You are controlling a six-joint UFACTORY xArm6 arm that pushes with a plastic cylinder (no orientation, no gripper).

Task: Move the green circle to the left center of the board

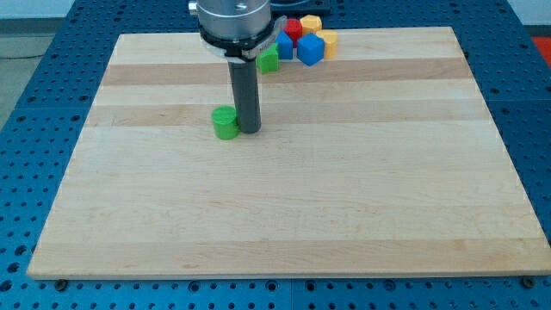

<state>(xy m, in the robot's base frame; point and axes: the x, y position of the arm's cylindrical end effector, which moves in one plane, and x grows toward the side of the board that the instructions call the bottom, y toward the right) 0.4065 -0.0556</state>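
The green circle (225, 122) is a short green cylinder on the wooden board (284, 215), left of the middle in the upper half. My tip (250, 131) rests on the board right against the circle's right side. The dark rod rises straight up from there to the arm's grey head at the view's top.
A cluster of blocks sits at the view's top edge of the board: a green block (269, 58), a blue block (310, 49), another blue block (284, 45), a red block (294, 27) and yellow blocks (311, 23) (327, 43). A blue perforated table (34, 129) surrounds the board.
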